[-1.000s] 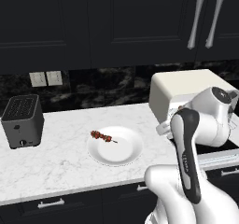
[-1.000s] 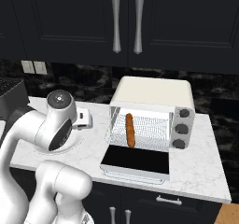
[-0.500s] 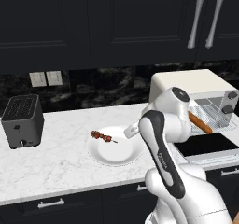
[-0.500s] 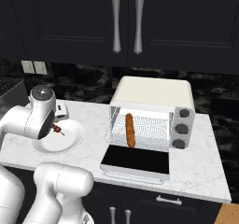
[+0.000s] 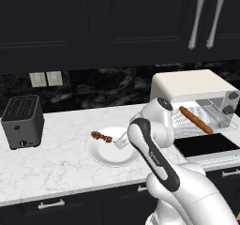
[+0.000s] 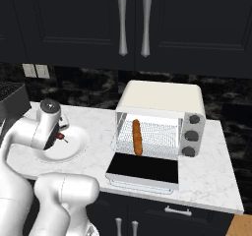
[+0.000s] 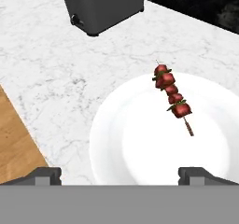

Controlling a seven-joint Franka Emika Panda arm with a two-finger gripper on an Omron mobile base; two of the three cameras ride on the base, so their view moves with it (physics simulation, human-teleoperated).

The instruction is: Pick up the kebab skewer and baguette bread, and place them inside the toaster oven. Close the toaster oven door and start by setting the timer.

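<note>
- Hand view first: looking down at the white plate (image 7: 140, 148) on the marble counter (image 7: 56, 69), with the kebab skewer (image 7: 172, 98) lying across the plate's far half, meat chunks toward the black slot toaster (image 7: 100, 3), bare stick end pointing back toward the camera.
- Gripper (image 7: 123, 174) spread wide, both dark fingertips (image 7: 44, 175) at the bottom edge, well apart, nothing between them, poised above the plate's near rim.
- Over to the left base view: gripper (image 5: 121, 142) hanging over the plate (image 5: 105, 156), just right of the skewer (image 5: 101, 137), not touching it.
- Slot toaster (image 5: 22, 121) far left on the counter (image 5: 56, 172), well apart from the plate.
- Toaster oven (image 5: 192, 90) at the right, toaster oven door (image 5: 206, 145) dropped flat and open, baguette bread (image 5: 196, 119) lying on the wire rack inside.
- Right base view agrees: baguette bread (image 6: 137, 137) lengthwise on the rack inside the toaster oven (image 6: 162, 102), toaster oven door (image 6: 142, 170) folded down toward the near edge.
- Plate (image 6: 74, 144) left of the oven, with a red bit of the skewer (image 6: 61, 136) showing beside the arm.
- Dark cabinets (image 6: 133, 23) with silver handles above.
</note>
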